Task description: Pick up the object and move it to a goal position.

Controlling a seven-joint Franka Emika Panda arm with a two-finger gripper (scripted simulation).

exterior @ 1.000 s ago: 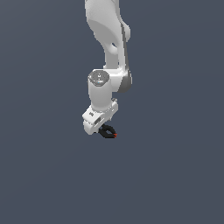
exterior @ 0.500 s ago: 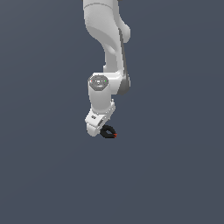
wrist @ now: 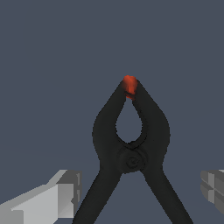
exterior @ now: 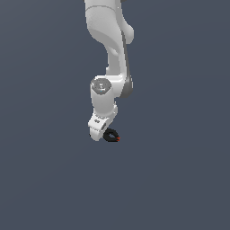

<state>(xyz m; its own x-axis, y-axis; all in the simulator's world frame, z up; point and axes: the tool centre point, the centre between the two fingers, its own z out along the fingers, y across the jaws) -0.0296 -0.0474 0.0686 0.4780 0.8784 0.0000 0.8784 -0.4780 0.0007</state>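
Wrist view: claw (wrist: 131, 197) wide open, straddling clamp (wrist: 130, 148) handles, gripping nothing. Pre-grasp step; next close, then lift toward goal.

I can read no text, label, brand, number or sign in either view.
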